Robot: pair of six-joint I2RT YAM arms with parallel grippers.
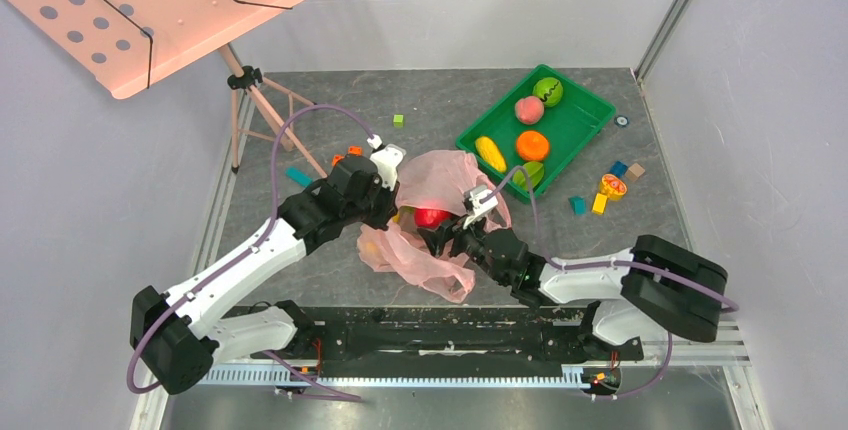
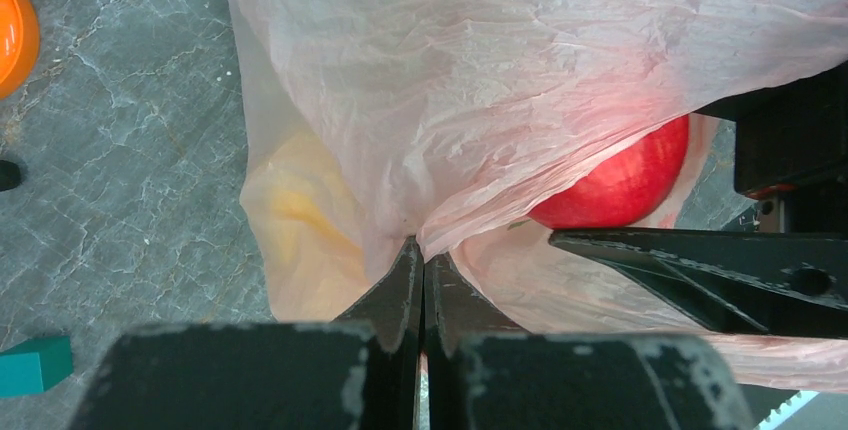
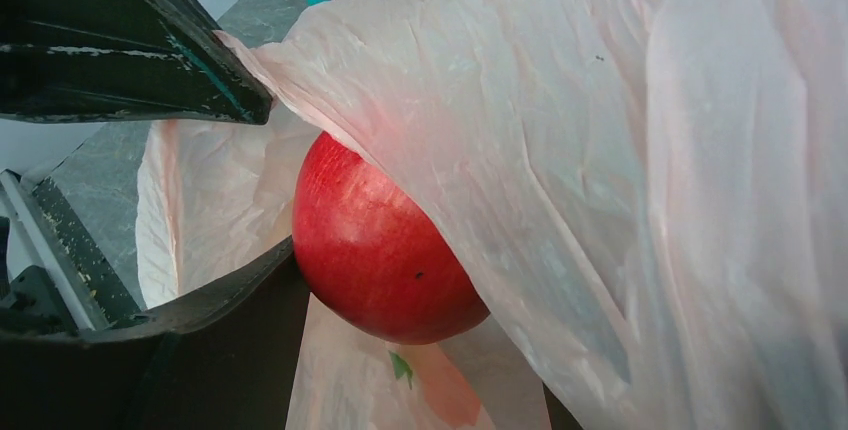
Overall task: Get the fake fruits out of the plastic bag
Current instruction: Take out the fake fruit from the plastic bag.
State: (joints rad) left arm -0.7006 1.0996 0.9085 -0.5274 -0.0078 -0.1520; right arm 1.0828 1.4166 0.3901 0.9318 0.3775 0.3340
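Note:
The pink plastic bag [image 1: 440,175] lies crumpled at the table's middle between both arms. My left gripper [image 1: 397,212] is shut on a fold of its rim [image 2: 422,255] and holds the film up, so the mouth gapes. A red apple [image 1: 431,217] sits in the opening [image 2: 625,180]. My right gripper [image 1: 442,237] reaches into the mouth and closes round the apple [image 3: 380,250]: one finger [image 3: 230,320] presses its left side, the other is mostly hidden under the bag film. A yellow fruit [image 2: 300,210] shows dimly through the plastic.
A green tray [image 1: 590,110] at the back right holds a green ball, a peach, an orange and other toy food. Small coloured blocks [image 1: 600,200] lie scattered near it. A pink perforated music stand [image 1: 150,10] on a tripod stands at the back left.

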